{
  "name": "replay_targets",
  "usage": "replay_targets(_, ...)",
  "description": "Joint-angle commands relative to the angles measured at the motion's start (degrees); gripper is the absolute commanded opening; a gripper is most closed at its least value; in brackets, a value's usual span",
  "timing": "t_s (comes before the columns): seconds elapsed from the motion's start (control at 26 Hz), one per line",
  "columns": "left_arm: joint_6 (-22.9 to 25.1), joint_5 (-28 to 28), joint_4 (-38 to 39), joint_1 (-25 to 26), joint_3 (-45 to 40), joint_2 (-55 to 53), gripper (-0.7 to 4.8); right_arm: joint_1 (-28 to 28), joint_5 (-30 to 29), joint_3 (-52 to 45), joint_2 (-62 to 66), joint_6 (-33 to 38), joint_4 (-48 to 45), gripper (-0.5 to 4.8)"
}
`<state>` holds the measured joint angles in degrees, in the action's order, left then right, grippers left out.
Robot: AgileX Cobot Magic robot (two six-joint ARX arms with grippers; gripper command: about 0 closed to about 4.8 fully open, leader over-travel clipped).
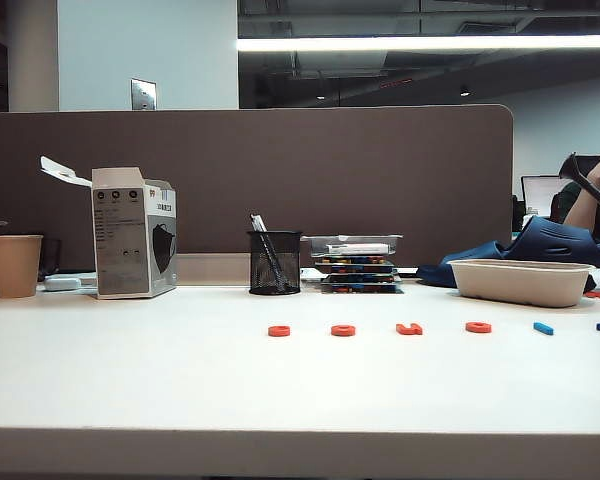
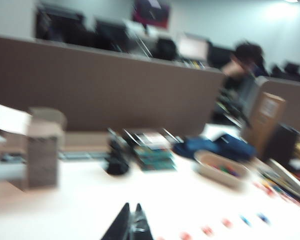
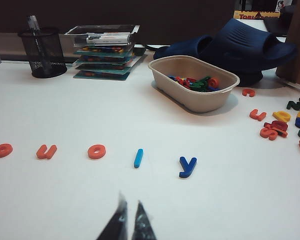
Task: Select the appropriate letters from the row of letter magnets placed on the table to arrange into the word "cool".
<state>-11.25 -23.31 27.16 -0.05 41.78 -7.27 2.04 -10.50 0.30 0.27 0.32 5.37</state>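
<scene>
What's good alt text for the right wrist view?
The shut right gripper hovers low over the white table, facing a row of letter magnets: orange-red o, u, o, a light-blue l and a dark-blue y. Behind stand a beige tub of letters, a mesh pen cup and stacked trays.

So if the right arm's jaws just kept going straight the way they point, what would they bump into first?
Probably the stacked trays: the shut right gripper points almost level towards them, above the light-blue bar and the dark-blue y. Depth is hard to judge, so it might pass above.

white table [image 1: 130,390], letter magnets [image 1: 343,330], cup [image 1: 15,265]
</scene>
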Motion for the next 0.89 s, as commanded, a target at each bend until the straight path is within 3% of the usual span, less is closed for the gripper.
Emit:
replay_targets(0.04, 0.0, -8.0, 10.6, 0.1, 9.8, -6.8, -0.05, 0.0, 0.1, -0.3, -0.4, 0.1, -1.1, 0.22)
replay_targets(0.15, 0.2, -11.8, 18.8, 0.1, 20.0, -14.2, -0.05, 0.0, 0.2, -0.3, -0.4, 0.1, -1.1, 0.22)
replay_targets(0.35, 0.2, -11.8, 31.5, -0.1, 36.8, -26.0, -0.05, 0.1, 0.4, -0.3, -0.4, 0.1, -1.1, 0.22)
replay_targets(0.46, -5.2, -10.0, 33.1, -4.1, 44.1, -31.6, -0.05, 0.1, 0.4, -0.3, -0.4, 0.1, -1.1, 0.22)
replay_targets(0.58, -9.7, -6.2, 33.6, -9.9, 49.7, -36.0, -0.05, 0.1, 0.6, -0.3, -0.4, 0.1, -1.0, 0.22)
replay_targets(0.69, -14.4, -1.4, 34.6, -19.7, 56.4, -41.8, -0.05, 0.1, 0.6, -0.3, -0.4, 0.1, -0.9, 0.22)
replay_targets(0.89, -19.0, 4.2, 34.8, -31.9, 58.8, -49.2, -0.05, 0.1, 0.5, -0.3, -0.4, 0.1, -0.9, 0.22)
